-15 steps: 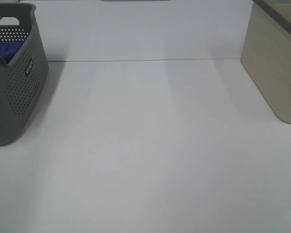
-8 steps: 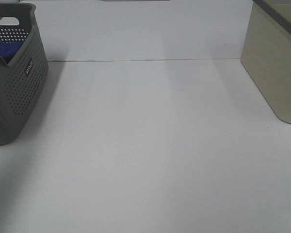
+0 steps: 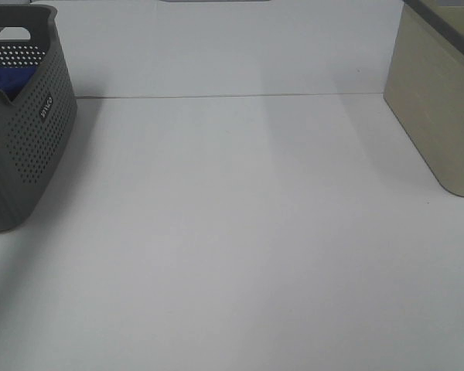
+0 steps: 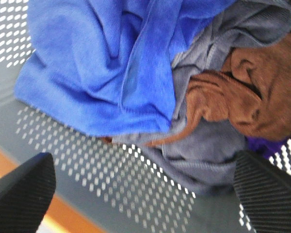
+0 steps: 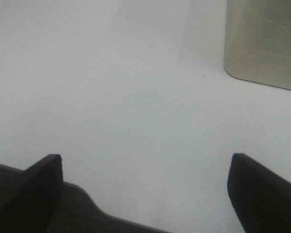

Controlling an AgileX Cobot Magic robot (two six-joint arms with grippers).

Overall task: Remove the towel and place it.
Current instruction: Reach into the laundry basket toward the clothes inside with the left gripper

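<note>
The royal-blue towel (image 3: 8,79) lies crumpled inside the grey perforated basket (image 3: 39,131) at the far left of the table; only a small part shows over the rim in the high view. Seen from the left wrist, the towel (image 4: 102,63) fills the basket beside a grey cloth (image 4: 208,145) and a brown cloth (image 4: 252,92). My left gripper (image 4: 145,194) hangs open just above the basket's contents, touching nothing. My right gripper (image 5: 144,191) is open over bare table, holding nothing. Neither gripper shows in the high view.
A beige box (image 3: 437,108) stands at the far right edge of the white table (image 3: 240,232); it also appears in the right wrist view as the beige box (image 5: 264,41). The basket wall (image 4: 87,165) lies under the left gripper.
A faint shadow at the near left corner of the table has grown slightly. Basket, towel and box have not moved.
</note>
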